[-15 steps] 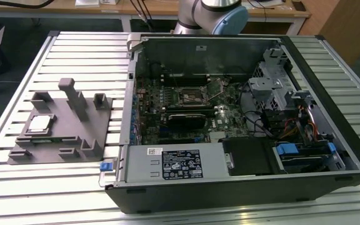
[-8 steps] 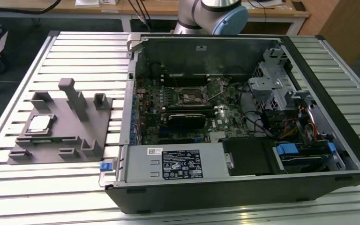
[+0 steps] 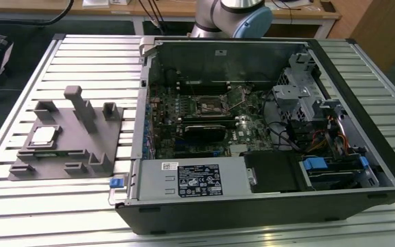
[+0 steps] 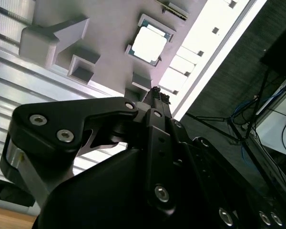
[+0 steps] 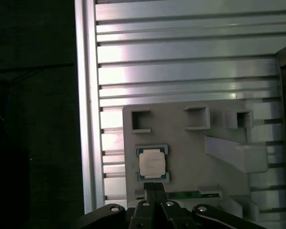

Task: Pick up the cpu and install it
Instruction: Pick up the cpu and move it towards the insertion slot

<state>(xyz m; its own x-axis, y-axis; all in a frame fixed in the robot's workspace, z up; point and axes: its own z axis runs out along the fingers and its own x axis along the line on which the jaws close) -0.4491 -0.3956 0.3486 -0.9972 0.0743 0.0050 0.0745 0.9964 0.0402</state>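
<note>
- Place: cpu (image 5: 151, 163) lies flat in a recess of the grey fixture (image 5: 190, 157) on the bench (image 3: 47, 216), beside the open computer case (image 3: 252, 218)
- State: claw (image 5: 155, 187) pressed together, empty, well above it
- Handling: probably light, stiff, fragile; grip opposite edges

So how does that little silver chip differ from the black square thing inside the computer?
The cpu is a small, flat, pale silver plate; the socket frame is a dark, open frame. The cpu lies on the grey fixture outside the computer case; the socket frame sits on the motherboard inside it. Both are square.
</note>
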